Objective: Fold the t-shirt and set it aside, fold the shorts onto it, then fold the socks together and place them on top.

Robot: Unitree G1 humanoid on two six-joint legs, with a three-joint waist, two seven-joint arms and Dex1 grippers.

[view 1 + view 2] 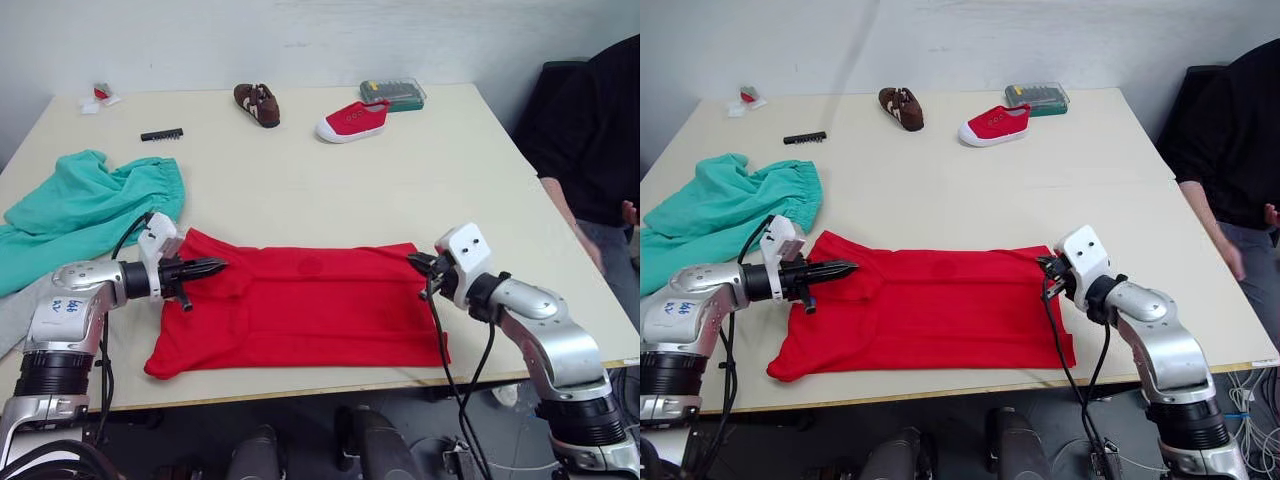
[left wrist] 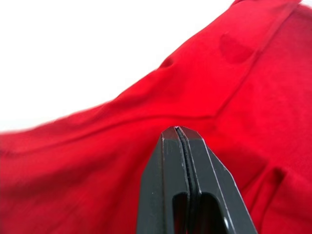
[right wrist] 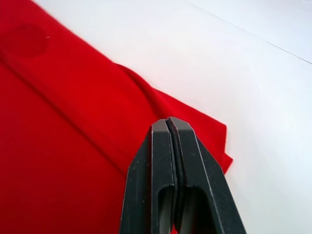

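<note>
The red t-shirt [image 1: 300,310] lies spread flat, folded into a wide band, near the table's front edge. My left gripper [image 1: 218,266] is shut and its tips rest over the shirt's left end by the sleeve. At the shirt's far right corner, my right gripper [image 1: 418,262] is also shut; no cloth shows between its fingers [image 3: 170,161]. In the left wrist view the closed fingers [image 2: 183,165] hover just above red fabric. The teal shorts [image 1: 80,210] lie crumpled at the left. A light grey patch, the socks [image 1: 14,318], shows at the left edge behind my left arm.
At the back of the cream table [image 1: 400,190] lie a brown shoe [image 1: 257,103], a red canvas shoe [image 1: 352,121], a green case [image 1: 393,94] and a black strip [image 1: 161,134]. A person in black [image 1: 590,130] sits at the table's right side.
</note>
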